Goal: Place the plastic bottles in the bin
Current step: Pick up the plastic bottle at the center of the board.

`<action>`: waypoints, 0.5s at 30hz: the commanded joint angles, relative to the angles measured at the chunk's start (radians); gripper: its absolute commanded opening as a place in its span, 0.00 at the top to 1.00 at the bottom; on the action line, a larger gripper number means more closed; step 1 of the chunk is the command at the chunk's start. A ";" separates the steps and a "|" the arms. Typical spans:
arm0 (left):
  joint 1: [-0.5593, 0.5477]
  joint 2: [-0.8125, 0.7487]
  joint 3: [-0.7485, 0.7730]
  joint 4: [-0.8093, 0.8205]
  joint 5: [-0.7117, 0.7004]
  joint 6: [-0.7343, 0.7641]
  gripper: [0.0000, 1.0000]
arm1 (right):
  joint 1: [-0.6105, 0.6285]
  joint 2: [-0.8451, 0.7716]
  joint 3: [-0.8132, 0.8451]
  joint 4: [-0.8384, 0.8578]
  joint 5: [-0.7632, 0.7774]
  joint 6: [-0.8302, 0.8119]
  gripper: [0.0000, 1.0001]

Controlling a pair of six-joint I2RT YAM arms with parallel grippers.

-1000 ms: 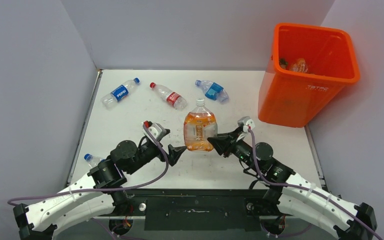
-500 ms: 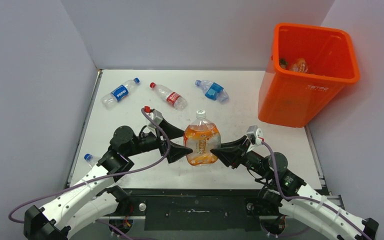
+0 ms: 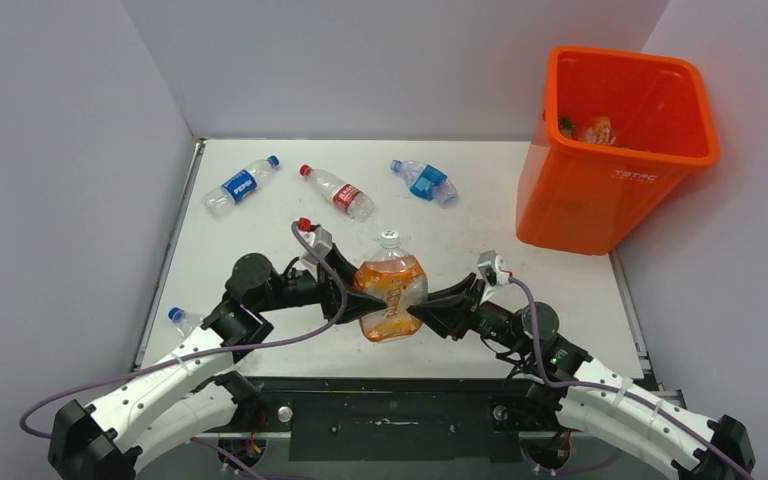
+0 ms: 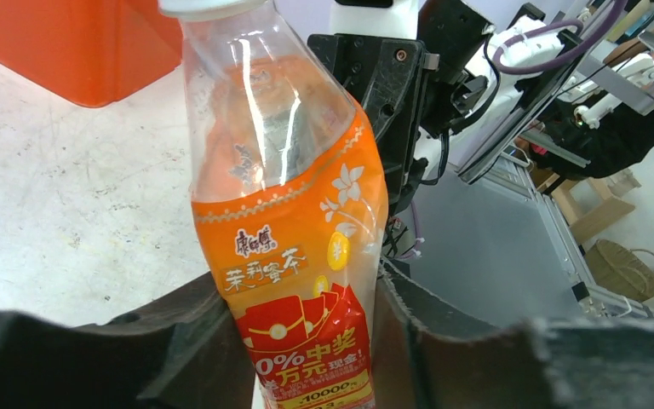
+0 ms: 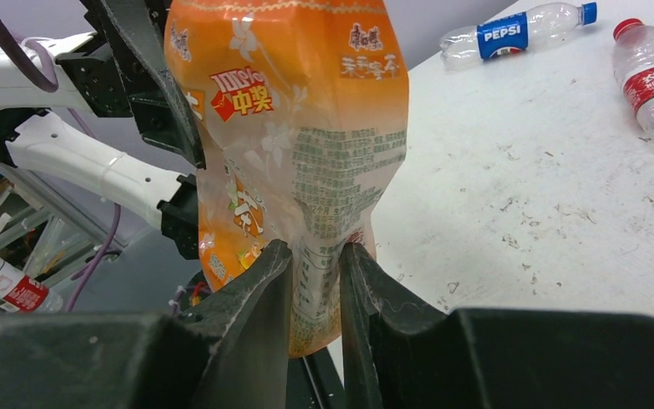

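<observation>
Top camera high above the near edge, looking down at the whole white desk [image 3: 220, 235], left wrist camera very close, facing right past the big orange bottle [image 4: 294, 247], right wrist camera just as close, facing left, all three show that bottle

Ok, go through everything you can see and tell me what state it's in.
Orange tea bottle, capped, dented, tilted, pinched from both sides.
Left claw, shut on the orange tea bottle.
Right claw, shut on the orange tea bottle.
Pepsi bottle, capped, lying on its side.
Red-label bottle, capped, lying on its side.
Blue-label bottle, crumpled, lying down.
Small bottle by the left arm, blue-capped, partly hidden.
Bin, upright, open, not empty.
</observation>
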 commanded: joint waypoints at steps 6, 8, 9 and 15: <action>-0.039 -0.022 0.005 -0.002 -0.012 0.083 0.75 | 0.009 0.006 0.049 0.018 0.032 0.007 0.59; -0.047 -0.028 0.006 -0.019 -0.033 0.105 0.77 | 0.010 -0.002 0.072 -0.043 0.042 0.004 0.34; -0.048 -0.036 0.002 -0.027 -0.049 0.116 0.79 | 0.011 -0.009 0.084 -0.073 0.054 0.003 0.25; -0.066 -0.105 -0.032 -0.038 -0.179 0.185 0.94 | 0.014 -0.062 0.186 -0.306 0.128 -0.022 0.00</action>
